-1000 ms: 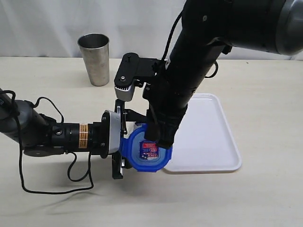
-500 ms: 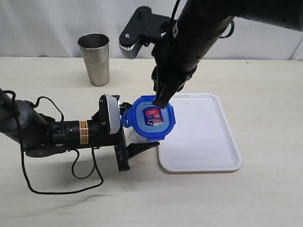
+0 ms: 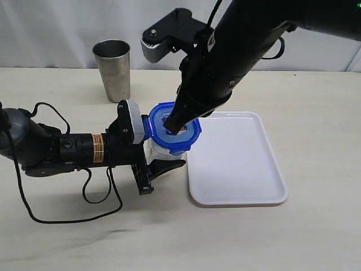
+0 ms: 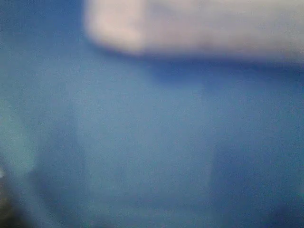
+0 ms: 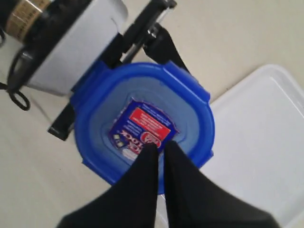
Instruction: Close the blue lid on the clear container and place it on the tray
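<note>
The blue lid [image 3: 190, 133] sits on top of the clear container [image 3: 153, 149], just left of the tray [image 3: 242, 169]. Only a pale strip of the container shows below the lid. My left gripper [image 3: 166, 152] reaches in from the left, its black fingers on either side of the container and shut on it. My right gripper [image 3: 173, 129] comes down from above, shut, with its tips above the lid's red-and-white sticker. In the right wrist view the right gripper [image 5: 160, 146] hovers above the lid [image 5: 190, 114], beside the tray [image 5: 266, 123]. A blue blur of the lid [image 4: 152, 142] fills the left wrist view.
A steel cup [image 3: 113, 70] stands at the back left of the table. The left arm's black cable [image 3: 84, 197] loops on the table in front of that arm. The right arm hangs over the tray's far left corner.
The lidded container has moved from near the tray's front left corner toward the far side, held by the left gripper. The right gripper's tips went from the lid's edge to above its centre.
</note>
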`<state>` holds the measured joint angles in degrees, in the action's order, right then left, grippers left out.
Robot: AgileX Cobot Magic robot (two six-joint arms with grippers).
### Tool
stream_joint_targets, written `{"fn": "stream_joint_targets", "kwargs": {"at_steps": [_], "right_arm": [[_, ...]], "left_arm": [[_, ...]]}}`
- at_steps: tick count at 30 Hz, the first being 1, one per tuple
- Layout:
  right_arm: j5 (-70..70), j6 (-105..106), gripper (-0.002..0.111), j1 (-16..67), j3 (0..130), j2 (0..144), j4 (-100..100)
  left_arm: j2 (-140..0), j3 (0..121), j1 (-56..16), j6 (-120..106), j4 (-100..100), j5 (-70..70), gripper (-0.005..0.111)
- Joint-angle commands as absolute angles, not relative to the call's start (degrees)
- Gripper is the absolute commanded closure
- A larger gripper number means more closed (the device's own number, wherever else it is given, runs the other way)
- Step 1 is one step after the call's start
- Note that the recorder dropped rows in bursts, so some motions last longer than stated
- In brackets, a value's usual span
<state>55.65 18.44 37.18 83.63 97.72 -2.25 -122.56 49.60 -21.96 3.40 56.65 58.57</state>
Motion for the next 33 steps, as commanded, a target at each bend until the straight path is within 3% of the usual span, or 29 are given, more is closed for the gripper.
{"fn": "stream_joint_targets", "kwargs": {"at_steps": [1, 15, 21, 33], "right_arm": [[54.6, 11.8, 0.104, 36.8, 83.0, 100.5, 5.6], [57.3, 5.1, 0.104, 36.7, 83.0, 105.5, 15.1], [56.7, 2.3, 0.103, 36.3, 83.2, 102.6, 14.6], [58.1, 5.3, 0.066, 29.6, 83.3, 98.3, -5.6]], "left_arm": [[-120.4, 49.4, -22.0, 6.4, 58.9, 58.7, 0.107], [-120.2, 49.4, -22.0, 7.7, 60.9, 62.3, 0.107], [-120.2, 49.4, -22.0, 7.7, 60.5, 56.2, 0.107], [-120.2, 49.4, -22.0, 7.9, 60.2, 53.0, 0.107]]}}
